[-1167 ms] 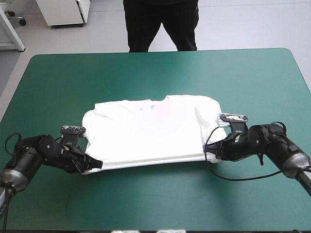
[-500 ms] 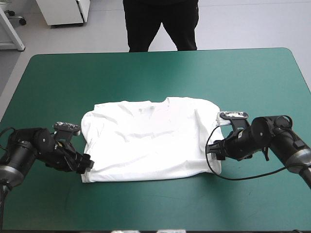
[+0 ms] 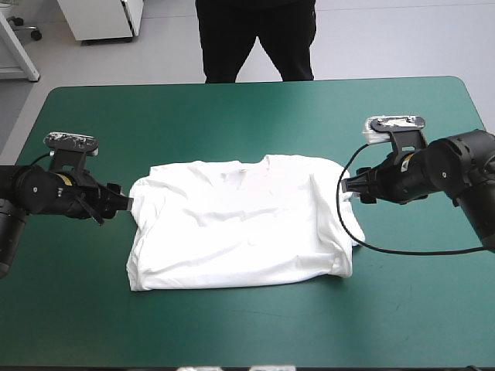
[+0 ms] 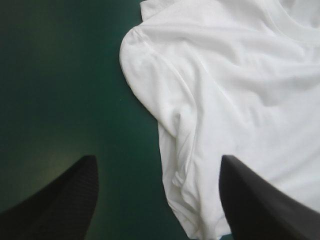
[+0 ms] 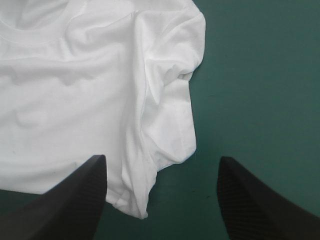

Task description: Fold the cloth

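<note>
One T-shirt (image 3: 240, 224), white, lies folded into a rough rectangle near the middle of the table (image 3: 247, 108), collar toward the far edge. Its lower layers are hidden under the top one, and the sleeves are folded in and hard to trace. Each wrist view cuts the shirt off and shows one rumpled side edge only. Surface: teal-green cover, flat. Two hands counted. The left hand (image 3: 117, 205) is just beside the shirt's left edge, black fingers apart, gripping nothing. The right hand (image 3: 352, 188) is just beside the right edge, fingers likewise apart. Height of either above the table: well clear of it.
</note>
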Action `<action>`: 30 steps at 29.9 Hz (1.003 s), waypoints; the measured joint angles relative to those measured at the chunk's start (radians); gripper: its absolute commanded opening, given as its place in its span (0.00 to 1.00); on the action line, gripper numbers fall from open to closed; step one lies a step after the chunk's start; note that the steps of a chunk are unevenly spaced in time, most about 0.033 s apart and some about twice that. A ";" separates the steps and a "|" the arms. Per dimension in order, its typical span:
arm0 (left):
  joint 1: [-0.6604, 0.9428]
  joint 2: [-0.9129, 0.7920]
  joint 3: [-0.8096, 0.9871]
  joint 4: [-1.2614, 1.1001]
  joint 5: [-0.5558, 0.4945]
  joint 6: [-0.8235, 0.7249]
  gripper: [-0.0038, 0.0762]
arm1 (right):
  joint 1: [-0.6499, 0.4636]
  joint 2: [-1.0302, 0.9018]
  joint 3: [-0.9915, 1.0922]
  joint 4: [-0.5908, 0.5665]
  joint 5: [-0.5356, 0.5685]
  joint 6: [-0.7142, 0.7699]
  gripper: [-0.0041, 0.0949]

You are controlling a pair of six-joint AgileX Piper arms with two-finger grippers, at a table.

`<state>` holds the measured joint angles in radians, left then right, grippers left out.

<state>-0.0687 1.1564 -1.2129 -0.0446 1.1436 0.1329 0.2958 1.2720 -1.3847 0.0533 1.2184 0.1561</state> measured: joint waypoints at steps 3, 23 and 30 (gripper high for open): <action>0.000 0.000 0.000 0.000 0.005 -0.001 0.66 | 0.000 0.017 -0.002 -0.017 0.016 0.026 0.57; 0.000 0.000 -0.001 0.000 0.008 -0.003 0.66 | 0.000 0.342 0.167 -0.020 -0.163 0.084 0.57; 0.000 0.000 -0.001 0.000 0.008 -0.003 0.66 | 0.000 0.342 0.276 -0.002 -0.243 0.097 0.56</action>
<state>-0.0687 1.1564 -1.2140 -0.0446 1.1520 0.1296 0.2958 1.6138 -1.1091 0.0517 0.9750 0.2530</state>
